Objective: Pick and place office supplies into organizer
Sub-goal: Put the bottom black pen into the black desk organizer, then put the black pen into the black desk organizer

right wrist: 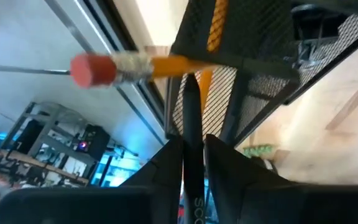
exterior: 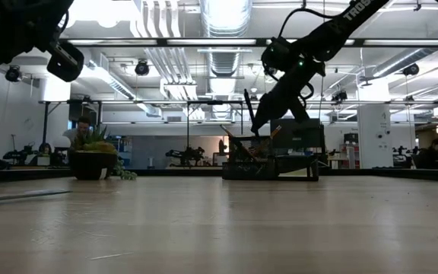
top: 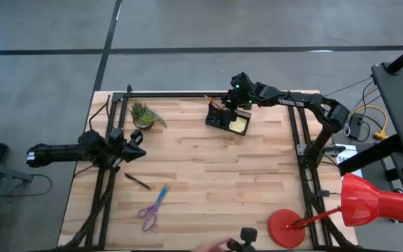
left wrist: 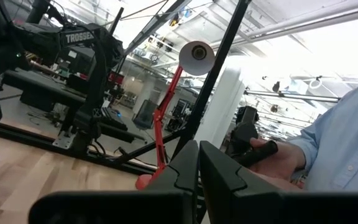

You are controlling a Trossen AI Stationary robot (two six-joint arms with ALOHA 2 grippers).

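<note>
The black mesh organizer (top: pixel 228 120) stands at the table's far side, with a yellow sticky-note pad (top: pixel 239 124) in its front tray and an orange pencil (right wrist: pixel 166 63) with a pink eraser leaning out of it. My right gripper (top: pixel 231 99) hangs just above it, shut on a thin black pen (right wrist: pixel 191 118). My left gripper (top: pixel 136 140) waits shut and holding nothing at the table's left. A black pen (top: pixel 137 181) and purple-handled scissors (top: pixel 152 208) lie flat on the near left of the table. My right gripper pinches the black pen's shaft (right wrist: pixel 192 146) between its two fingers. The fingers slant down toward the organizer from the table's right, and the pen runs forward out of them. Its forward end (right wrist: pixel 188 84) reaches the organizer's mesh section; whether it rests inside, I cannot tell.
A small green potted plant (top: pixel 144 115) stands at the far left. A red desk lamp (top: pixel 355 203) stands at the near right corner. A person's hand (top: pixel 219 244) holds a dark controller at the near edge. Bare wood lies across the table's middle.
</note>
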